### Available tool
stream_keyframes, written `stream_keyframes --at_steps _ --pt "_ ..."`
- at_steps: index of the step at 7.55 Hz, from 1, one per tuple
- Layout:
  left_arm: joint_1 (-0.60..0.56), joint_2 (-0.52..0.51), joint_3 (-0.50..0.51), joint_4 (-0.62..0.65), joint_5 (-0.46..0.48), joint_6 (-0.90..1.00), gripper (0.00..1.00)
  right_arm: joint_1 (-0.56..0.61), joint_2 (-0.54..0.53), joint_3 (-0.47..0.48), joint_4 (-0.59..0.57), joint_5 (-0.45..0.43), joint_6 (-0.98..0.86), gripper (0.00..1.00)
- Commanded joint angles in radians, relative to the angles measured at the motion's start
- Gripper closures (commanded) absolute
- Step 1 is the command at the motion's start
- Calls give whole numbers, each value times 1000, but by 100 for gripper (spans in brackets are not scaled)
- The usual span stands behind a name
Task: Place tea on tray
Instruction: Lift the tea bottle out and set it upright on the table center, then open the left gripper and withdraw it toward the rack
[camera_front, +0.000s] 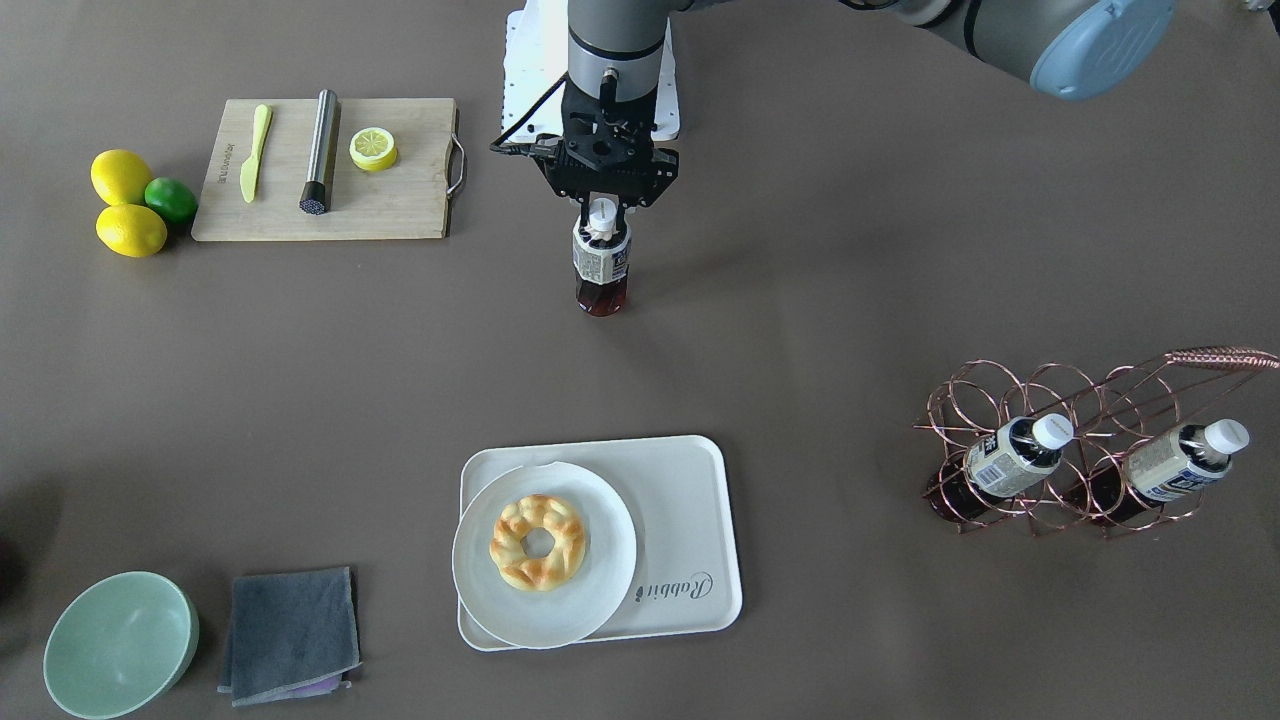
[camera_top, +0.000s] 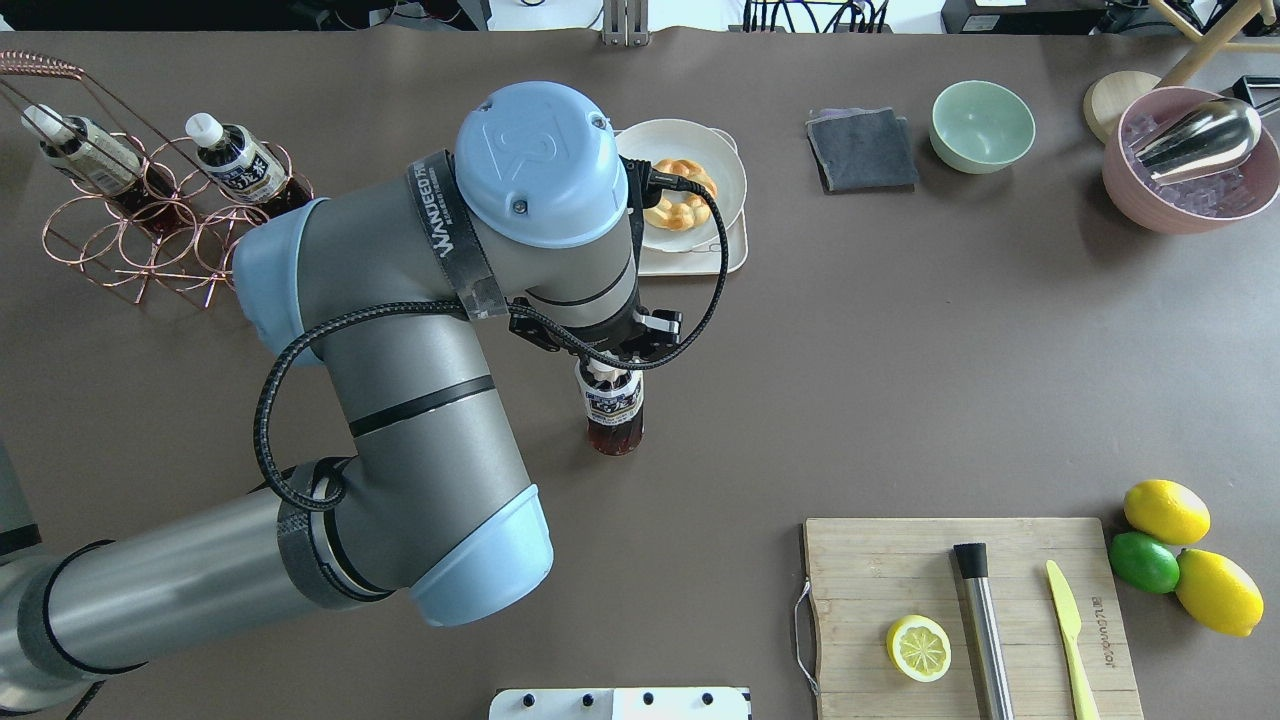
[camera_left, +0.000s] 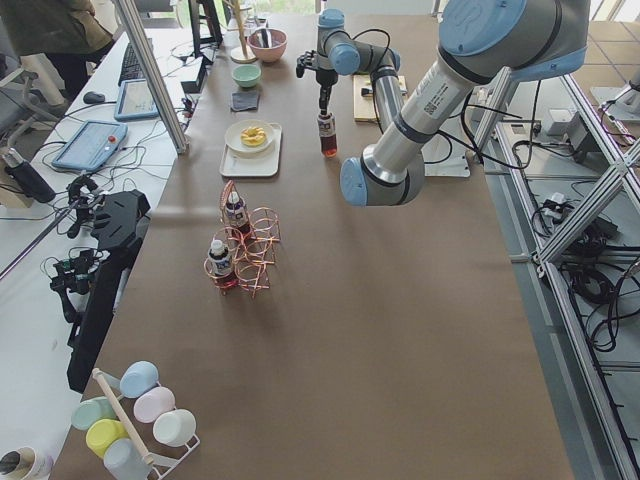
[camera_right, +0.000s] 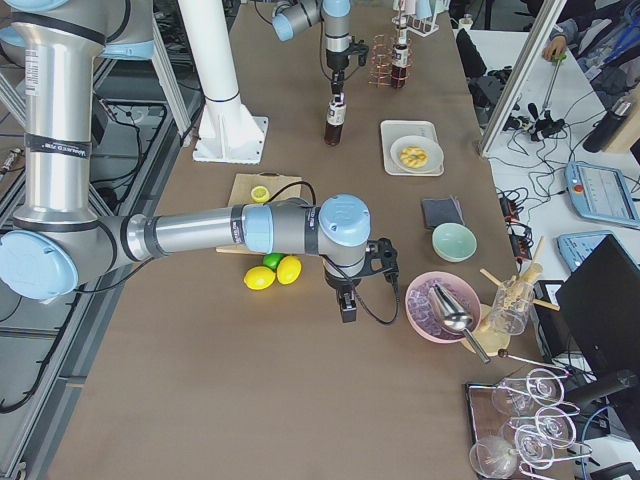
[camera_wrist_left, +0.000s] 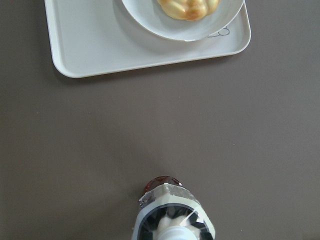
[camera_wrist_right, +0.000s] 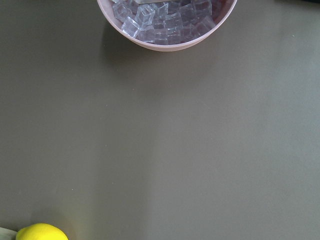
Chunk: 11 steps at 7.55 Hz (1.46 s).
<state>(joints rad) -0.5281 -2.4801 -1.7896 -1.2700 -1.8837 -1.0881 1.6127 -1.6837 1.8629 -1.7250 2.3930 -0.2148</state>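
Left gripper (camera_front: 604, 205) is clamped on the cap of the tea (camera_front: 601, 265), upright directly beneath it, probably so it can be set down standing; the tray (camera_front: 690, 500) lies well ahead, with room beside its plate (camera_front: 590, 610). Right gripper (camera_right: 347, 303): empty, cannot tell whether open or closed

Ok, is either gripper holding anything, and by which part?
The left gripper grips the tea bottle by its white cap. The right gripper holds nothing.

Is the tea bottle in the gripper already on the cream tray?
No, the tea, held by the left gripper, is over bare table, well apart from the tray.
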Motion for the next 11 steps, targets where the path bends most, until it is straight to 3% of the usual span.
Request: stream_keyframes --at_steps 1,4,5,6,8,11 --pt "14 3 2 -6 2 -1 100 0 -2 -1 -1 0 0 0" --pt "34 7 -1 -20 46 -1 96 0 -2 -1 -1 0 0 0" --pt "34 7 -4 -20 46 -1 26 0 -2 -1 -1 0 0 0" --pt "34 7 -5 -20 46 0 4 0 -2 -1 -1 0 0 0" --pt "-2 18 -72 -3 35 13 3 -26 43 12 2 47 56 0" --pt "-186 198 -213 3 -107 182 3 -236 162 152 2 58 477 0"
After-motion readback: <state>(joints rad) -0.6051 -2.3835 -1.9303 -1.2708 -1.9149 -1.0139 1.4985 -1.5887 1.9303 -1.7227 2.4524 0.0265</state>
